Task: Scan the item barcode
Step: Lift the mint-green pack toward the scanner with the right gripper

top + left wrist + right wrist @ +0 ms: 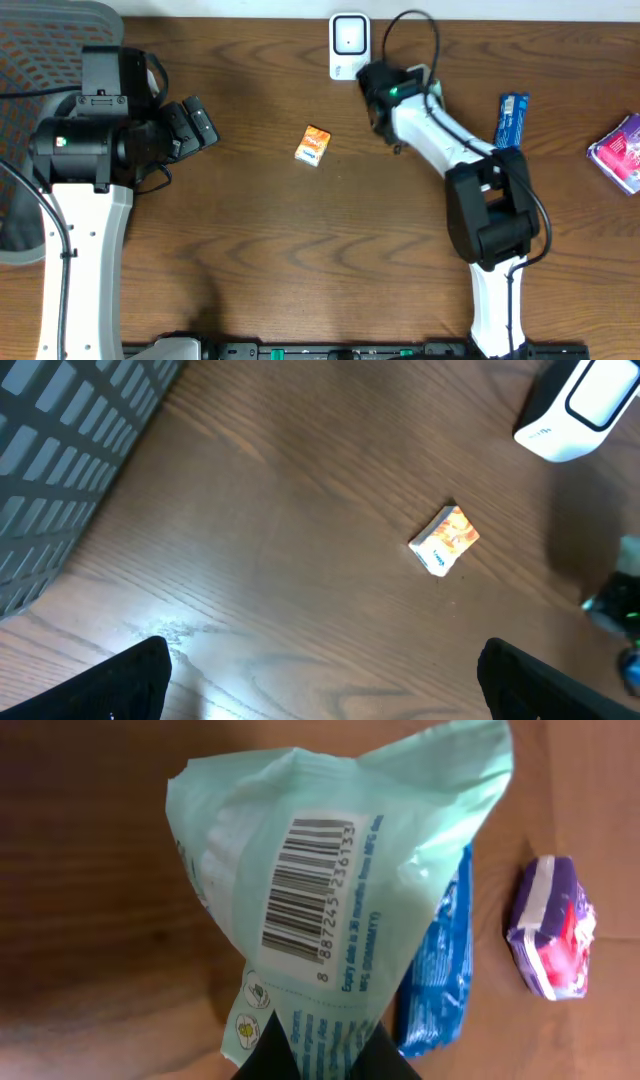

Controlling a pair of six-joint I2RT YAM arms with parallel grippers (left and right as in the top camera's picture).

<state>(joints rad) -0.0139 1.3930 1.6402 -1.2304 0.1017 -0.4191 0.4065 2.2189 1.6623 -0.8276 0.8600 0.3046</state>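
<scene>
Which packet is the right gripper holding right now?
The pale green packet, pinched in the right gripper, barcode facing the wrist camera. The blue packet, purple packet and orange box lie on the table.

The packet [330, 870] is a soft pale green plastic pouch, crumpled and pulled to a narrow end where the right gripper [320, 1045] pinches it. It is held up above the table [250, 250], near the far edge. A white label with a black barcode and a row of digits faces the wrist camera. The scanner [349, 42] is a small white box with a dark-framed window. It stands at the middle of the far edge, just beside the held packet.
</scene>
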